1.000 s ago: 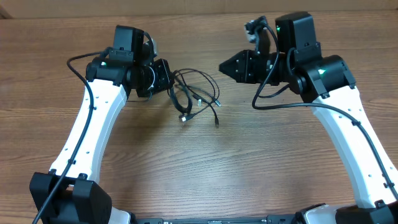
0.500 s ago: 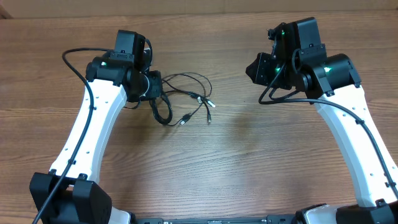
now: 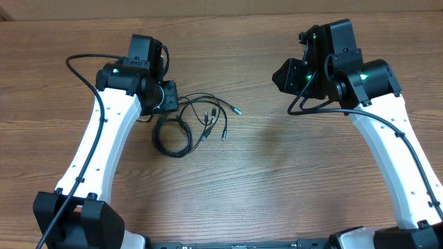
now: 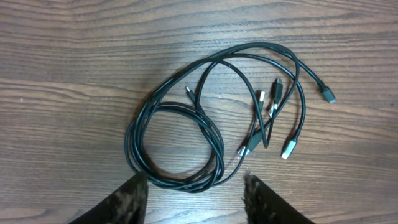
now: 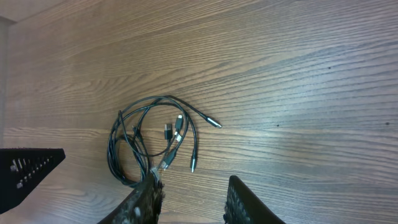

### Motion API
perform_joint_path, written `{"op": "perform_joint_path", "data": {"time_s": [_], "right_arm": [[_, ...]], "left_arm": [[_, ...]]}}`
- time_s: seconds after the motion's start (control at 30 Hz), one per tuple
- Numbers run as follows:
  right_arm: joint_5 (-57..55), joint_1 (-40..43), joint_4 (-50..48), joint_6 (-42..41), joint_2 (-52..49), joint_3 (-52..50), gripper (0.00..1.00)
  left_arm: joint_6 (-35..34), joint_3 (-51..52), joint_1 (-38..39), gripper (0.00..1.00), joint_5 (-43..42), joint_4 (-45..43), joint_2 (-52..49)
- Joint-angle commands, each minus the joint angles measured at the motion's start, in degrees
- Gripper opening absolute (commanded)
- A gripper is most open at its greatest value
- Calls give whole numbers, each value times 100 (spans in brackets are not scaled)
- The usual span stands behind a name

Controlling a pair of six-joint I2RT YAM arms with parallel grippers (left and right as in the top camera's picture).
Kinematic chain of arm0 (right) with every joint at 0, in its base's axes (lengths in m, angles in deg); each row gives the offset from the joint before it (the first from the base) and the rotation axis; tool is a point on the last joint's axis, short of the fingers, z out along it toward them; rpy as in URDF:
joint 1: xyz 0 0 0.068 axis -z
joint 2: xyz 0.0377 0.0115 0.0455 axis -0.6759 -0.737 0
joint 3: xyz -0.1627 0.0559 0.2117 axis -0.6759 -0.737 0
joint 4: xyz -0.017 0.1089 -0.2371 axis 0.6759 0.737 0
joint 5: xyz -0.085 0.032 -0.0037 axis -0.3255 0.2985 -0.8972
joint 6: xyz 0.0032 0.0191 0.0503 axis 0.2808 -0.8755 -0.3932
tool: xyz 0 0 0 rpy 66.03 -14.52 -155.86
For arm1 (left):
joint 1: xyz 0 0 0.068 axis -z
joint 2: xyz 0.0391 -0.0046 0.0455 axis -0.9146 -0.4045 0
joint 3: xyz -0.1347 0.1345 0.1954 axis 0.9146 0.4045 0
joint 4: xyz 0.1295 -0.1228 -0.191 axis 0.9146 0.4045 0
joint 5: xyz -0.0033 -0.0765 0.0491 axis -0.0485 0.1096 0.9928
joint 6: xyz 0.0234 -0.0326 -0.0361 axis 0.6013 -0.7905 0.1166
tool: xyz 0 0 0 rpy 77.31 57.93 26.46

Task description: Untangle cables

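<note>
Left pincer (image 4: 193, 182) wide open, nothing in it, fingers well above the near edge of the cables (image 4: 219, 146), which lie flat on the counter (image 3: 277, 173). The fingertips don't touch the cord. The main coil (image 4: 129, 142) sits right in front of this pincer, and the loose ends with plugs (image 4: 288, 150) fan out ahead and to the right. It looks set to close on the coil so the ends can be pulled free. Right pincer (image 5: 194, 183) is also open and empty, raised, well apart from the bundle, which is ahead-left in its view. It's probably parked clear, leaving the left room to work. Strands cross near the plugs, so untangling isn't done.
</note>
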Motion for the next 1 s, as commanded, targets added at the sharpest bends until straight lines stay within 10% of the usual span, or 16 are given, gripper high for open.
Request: {"op": "perform_joint_path", "data": {"time_s": [0.0, 0.4, 0.43, 0.53, 0.6, 0.8, 0.97], "right_arm": [[-66, 20, -28, 17, -15, 24, 33], [-63, 20, -57, 24, -15, 24, 39], [-63, 20, -59, 37, -15, 24, 39], [-63, 20, -85, 37, -15, 24, 40], [-63, 20, -92, 35, -15, 24, 40], [-63, 20, -90, 35, -15, 24, 44], [-61, 20, -92, 35, -15, 24, 44]], "left_arm": [[564, -96, 33, 30, -81, 17, -299], [839, -96, -162, 78, 1054, -560, -1539], [839, -96, -164, 100, 1185, -660, -1569], [841, -96, -166, 100, 1290, -964, -1707], [837, -96, -166, 75, 1281, -1110, -1862], [841, -96, -118, 53, 1137, -1156, -2402], [839, -96, -122, 50, 1126, -1322, -2570]]}}
